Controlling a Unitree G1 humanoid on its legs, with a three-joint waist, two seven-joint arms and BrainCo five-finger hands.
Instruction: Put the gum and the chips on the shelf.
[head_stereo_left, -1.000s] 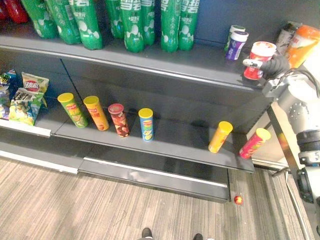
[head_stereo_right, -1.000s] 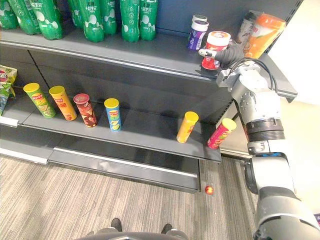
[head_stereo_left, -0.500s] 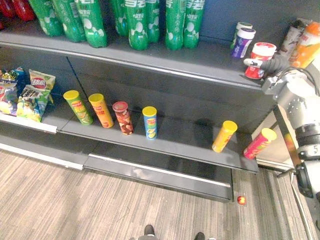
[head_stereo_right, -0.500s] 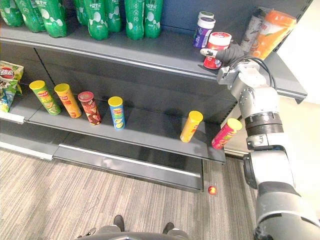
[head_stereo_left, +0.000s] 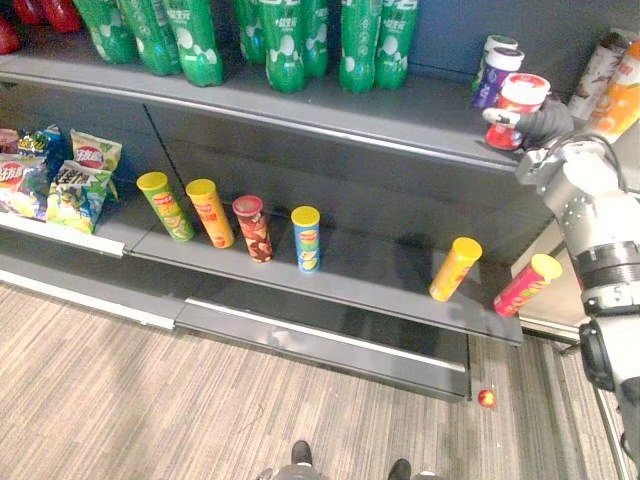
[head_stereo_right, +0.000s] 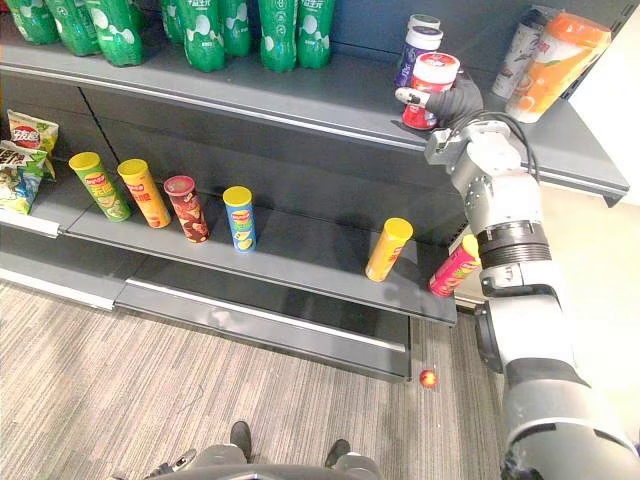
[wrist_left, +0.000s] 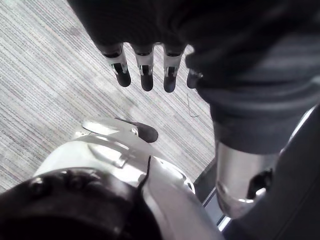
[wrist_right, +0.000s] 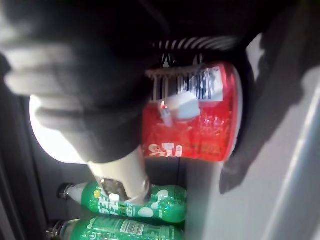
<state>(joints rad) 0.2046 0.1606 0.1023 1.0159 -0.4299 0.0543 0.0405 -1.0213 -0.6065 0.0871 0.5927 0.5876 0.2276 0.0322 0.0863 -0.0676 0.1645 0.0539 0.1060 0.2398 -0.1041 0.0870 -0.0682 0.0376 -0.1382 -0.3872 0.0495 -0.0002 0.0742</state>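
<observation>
A red gum jar (head_stereo_left: 518, 102) with a white lid stands near the front edge of the top shelf (head_stereo_left: 400, 115), at its right end. My right hand (head_stereo_right: 462, 100) is shut on it from the right; in the right wrist view the thumb (wrist_right: 179, 106) lies across the jar's red label (wrist_right: 200, 135). On the lower shelf (head_stereo_left: 370, 275) a yellow chips can (head_stereo_left: 455, 268) and a pink chips can (head_stereo_left: 527, 285) stand upright at the right. My left hand (wrist_left: 145, 75) hangs over the floor with straight fingers, holding nothing.
Green bottles (head_stereo_left: 280, 40) line the top shelf's back. A purple jar and a green jar stand just left of the red jar, an orange bottle (head_stereo_right: 555, 60) to its right. Several upright chips cans (head_stereo_left: 250, 225) and chip bags (head_stereo_left: 60, 180) fill the lower shelf's left. A small red ball (head_stereo_left: 487, 398) lies on the floor.
The camera has shifted, so the whole scene sits differently. My right hand stays round the red jar on the top shelf, now a little nearer the purple jar.
</observation>
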